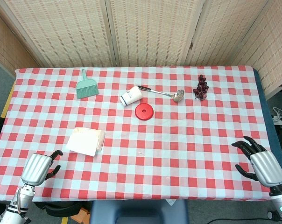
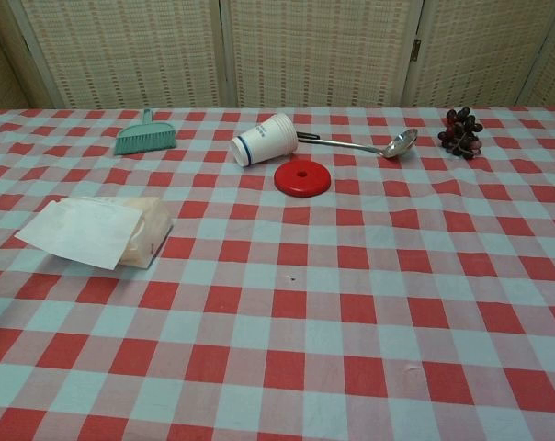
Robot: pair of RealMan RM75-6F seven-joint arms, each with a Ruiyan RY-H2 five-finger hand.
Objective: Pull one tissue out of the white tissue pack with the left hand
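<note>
The white tissue pack (image 1: pixel 95 137) (image 2: pixel 147 227) lies on the checked tablecloth, left of centre. A white tissue (image 1: pixel 81 142) (image 2: pixel 78 231) lies spread flat over the pack's near left side. My left hand (image 1: pixel 38 168) rests at the near left table edge, a short way below and left of the pack, holding nothing, its dark fingers slightly apart. Over at the near right edge sits my right hand (image 1: pixel 260 161), fingers spread and empty. The chest view shows neither hand.
A teal hand brush (image 1: pixel 87 86) (image 2: pixel 145 134) lies at the back left. A tipped paper cup (image 1: pixel 131 95) (image 2: pixel 264 140), a metal ladle (image 1: pixel 166 94) (image 2: pixel 374 145) and a red disc (image 1: pixel 144 111) (image 2: pixel 302 177) sit mid-table. A bunch of dark grapes (image 1: pixel 200 87) (image 2: pixel 461 131) is at the back right.
</note>
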